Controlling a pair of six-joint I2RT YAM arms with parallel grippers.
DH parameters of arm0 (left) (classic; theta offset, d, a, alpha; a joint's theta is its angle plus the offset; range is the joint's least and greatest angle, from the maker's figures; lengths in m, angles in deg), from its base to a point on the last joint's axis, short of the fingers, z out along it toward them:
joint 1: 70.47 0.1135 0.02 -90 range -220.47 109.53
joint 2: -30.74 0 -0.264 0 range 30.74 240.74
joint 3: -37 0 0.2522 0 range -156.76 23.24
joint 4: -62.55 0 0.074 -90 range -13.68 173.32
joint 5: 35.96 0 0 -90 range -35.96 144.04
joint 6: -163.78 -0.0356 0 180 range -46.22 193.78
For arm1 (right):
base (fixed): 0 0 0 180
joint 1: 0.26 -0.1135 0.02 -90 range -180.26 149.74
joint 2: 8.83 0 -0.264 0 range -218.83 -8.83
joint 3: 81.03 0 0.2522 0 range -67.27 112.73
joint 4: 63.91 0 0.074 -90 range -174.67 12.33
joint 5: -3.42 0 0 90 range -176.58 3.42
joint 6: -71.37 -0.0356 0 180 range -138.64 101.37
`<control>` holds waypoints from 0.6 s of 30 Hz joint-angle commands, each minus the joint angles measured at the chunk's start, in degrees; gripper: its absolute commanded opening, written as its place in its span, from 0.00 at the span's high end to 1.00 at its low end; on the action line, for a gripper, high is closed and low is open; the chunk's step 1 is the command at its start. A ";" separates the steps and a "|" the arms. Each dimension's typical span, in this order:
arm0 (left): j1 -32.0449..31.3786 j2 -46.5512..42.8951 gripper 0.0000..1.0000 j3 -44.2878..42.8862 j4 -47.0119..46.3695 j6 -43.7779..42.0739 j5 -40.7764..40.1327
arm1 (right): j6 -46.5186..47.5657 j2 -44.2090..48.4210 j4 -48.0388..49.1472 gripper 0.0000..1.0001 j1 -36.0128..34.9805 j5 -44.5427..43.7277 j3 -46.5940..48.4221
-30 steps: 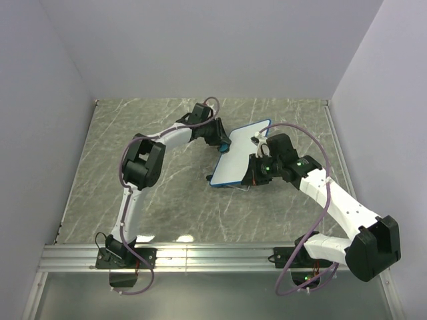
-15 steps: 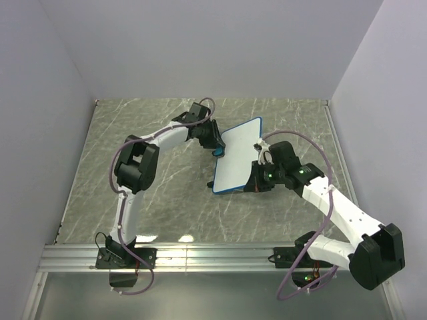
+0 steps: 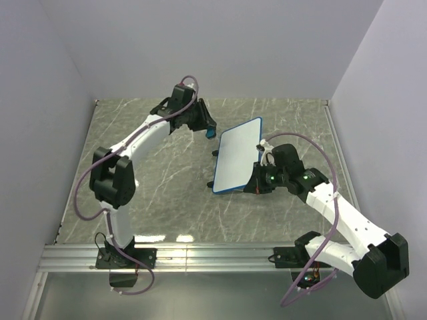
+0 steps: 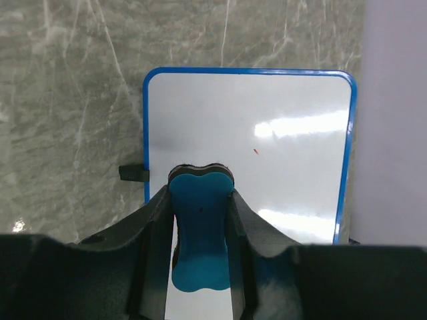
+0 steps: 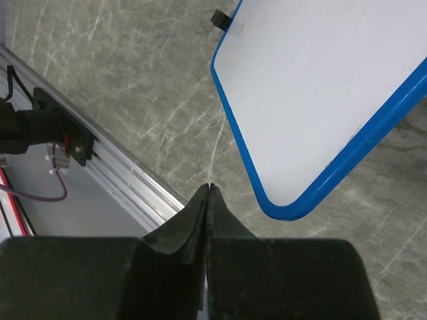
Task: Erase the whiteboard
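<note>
L gripper (image 4: 200,197) pinching eraser (image 4: 200,250), off board (image 4: 267,133) far-left corner. R gripper (image 5: 209,190) pressed together, empty, beside near-right edge, contact unclear. Bare table (image 3: 147,180) left.

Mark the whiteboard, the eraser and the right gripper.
whiteboard (image 3: 237,157), top view, middle of its white face.
eraser (image 4: 200,230), left wrist view, its blue face.
right gripper (image 5: 209,189), right wrist view, where the closed tips meet.

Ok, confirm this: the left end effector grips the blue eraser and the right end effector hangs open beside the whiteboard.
Wrong on one point: the right end effector beside the whiteboard is shut, not open; the right wrist view shows it. The left end effector does grip the blue eraser.
</note>
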 commanded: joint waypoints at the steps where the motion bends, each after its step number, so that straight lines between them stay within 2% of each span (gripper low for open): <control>1: 0.35 -5.74 1.00 4.33 1.55 0.65 -4.50 | -0.65 1.41 1.19 1.00 -0.59 -0.31 1.02; 2: 0.53 -6.45 1.00 5.48 1.72 0.65 -5.81 | -0.65 1.41 0.84 1.00 -0.60 -0.66 1.37; 4: 0.97 -8.72 1.00 9.24 1.81 0.73 -7.05 | -0.48 1.85 -0.13 0.77 -0.60 -1.27 2.07; 5: 1.32 -9.61 1.00 10.66 1.64 0.74 -8.36 | -0.56 2.63 -0.66 0.61 -0.60 -1.63 2.25; 7: 1.50 -12.16 1.00 14.43 1.90 0.74 -10.73 | -0.74 3.60 -1.01 0.48 -0.60 -2.42 2.60; 8: 1.50 -12.78 1.00 15.50 2.95 0.47 -13.70 | -0.91 4.13 -1.19 0.36 -0.68 -2.85 2.78; 9: 1.50 -13.48 1.00 16.56 3.57 0.39 -13.91 | -0.92 4.83 -1.62 0.34 -0.68 -2.95 2.87; 11: 1.50 -15.06 1.00 19.46 5.06 0.30 -18.73 | -1.09 5.71 -2.42 0.25 -0.68 -3.82 3.22; 12: 1.50 -15.50 0.98 20.34 6.72 0.38 -22.14 | -1.18 6.76 -2.94 0.25 -0.60 -4.17 3.39; 15: 1.58 -16.65 0.86 23.94 8.58 0.30 -25.85 | -1.35 9.48 -4.52 0.24 -0.60 -5.93 4.01; 16: 1.50 -17.17 0.71 25.95 8.76 0.21 -26.39 | -1.62 10.19 -4.96 0.24 -0.51 -6.37 4.53; 18: 1.50 -18.05 0.56 27.89 8.93 0.47 -27.53 | -2.06 12.39 -6.28 0.23 -0.60 -7.69 5.15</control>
